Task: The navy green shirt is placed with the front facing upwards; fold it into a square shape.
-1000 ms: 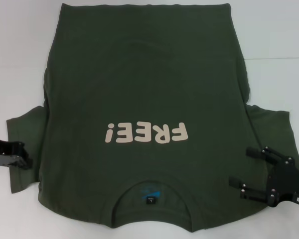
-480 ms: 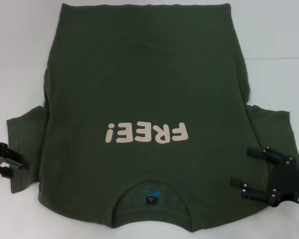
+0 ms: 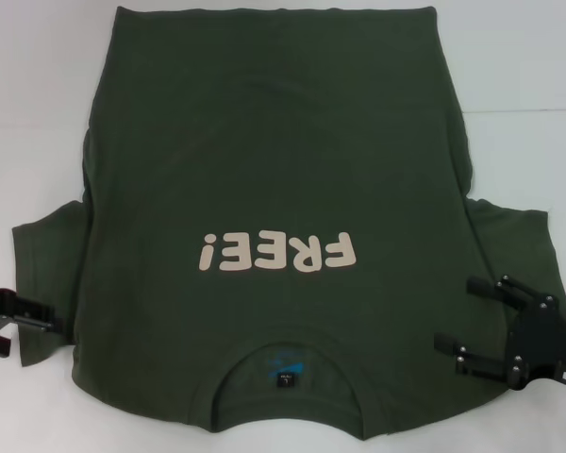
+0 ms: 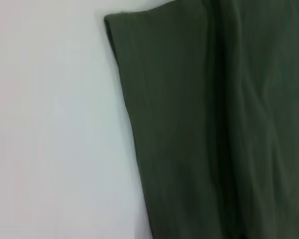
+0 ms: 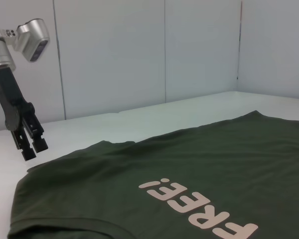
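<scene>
Navy green shirt (image 3: pixel 274 189) lies flat, print up, on the white table (image 3: pixel 38 85). Right gripper (image 3: pixel 467 316) hovers wide open over its sleeve; left gripper (image 3: pixel 33 326) sits at the other sleeve, mostly open, holding nothing.

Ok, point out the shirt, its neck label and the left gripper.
shirt (image 3: pixel 264 151), head view, on the chest fabric.
neck label (image 3: pixel 285 377), head view, inside the collar.
left gripper (image 5: pixel 31 147), right wrist view, at its fingertips.

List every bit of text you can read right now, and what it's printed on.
"FREE!": cream lettering on the chest of the navy green shirt, upside down in the head view.
Blue neck label inside the collar: too small to read.
Nothing else legible.
</scene>
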`<state>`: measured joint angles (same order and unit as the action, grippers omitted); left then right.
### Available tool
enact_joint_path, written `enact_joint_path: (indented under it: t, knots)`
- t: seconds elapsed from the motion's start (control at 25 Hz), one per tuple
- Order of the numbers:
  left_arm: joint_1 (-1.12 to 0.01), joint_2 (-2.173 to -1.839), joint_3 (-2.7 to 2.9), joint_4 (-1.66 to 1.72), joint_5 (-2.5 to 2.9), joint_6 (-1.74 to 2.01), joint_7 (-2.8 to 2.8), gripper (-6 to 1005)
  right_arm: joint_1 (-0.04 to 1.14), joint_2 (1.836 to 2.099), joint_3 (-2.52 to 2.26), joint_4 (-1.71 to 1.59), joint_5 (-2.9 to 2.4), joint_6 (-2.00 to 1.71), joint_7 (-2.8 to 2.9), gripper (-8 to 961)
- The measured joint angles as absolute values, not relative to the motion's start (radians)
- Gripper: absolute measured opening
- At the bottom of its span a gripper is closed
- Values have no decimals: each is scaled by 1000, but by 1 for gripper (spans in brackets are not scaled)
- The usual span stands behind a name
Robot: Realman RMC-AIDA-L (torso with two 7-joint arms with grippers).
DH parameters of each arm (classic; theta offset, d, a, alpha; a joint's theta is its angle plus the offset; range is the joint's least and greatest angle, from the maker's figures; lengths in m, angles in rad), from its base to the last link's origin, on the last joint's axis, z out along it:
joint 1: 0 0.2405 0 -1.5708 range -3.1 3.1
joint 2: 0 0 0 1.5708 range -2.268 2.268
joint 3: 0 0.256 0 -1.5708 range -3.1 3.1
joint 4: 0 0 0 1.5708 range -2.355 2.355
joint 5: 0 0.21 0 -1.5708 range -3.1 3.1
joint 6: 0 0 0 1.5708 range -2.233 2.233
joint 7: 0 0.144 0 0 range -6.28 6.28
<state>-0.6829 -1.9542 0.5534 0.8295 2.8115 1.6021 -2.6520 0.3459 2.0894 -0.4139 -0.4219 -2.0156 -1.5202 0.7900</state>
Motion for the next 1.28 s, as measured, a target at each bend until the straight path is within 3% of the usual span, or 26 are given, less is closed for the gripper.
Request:
enact_joint_path:
  t: [0.24,1.28]
  knots:
    - [-683,-1967,577,826,2825,1581,-2655,874,346,2089,-413,-422,-2016,-1520,790,940]
    - [-689,-1973,579,803,2828,1546,-2663,873,348,2089,-413,-422,-2016,-1520,790,940]
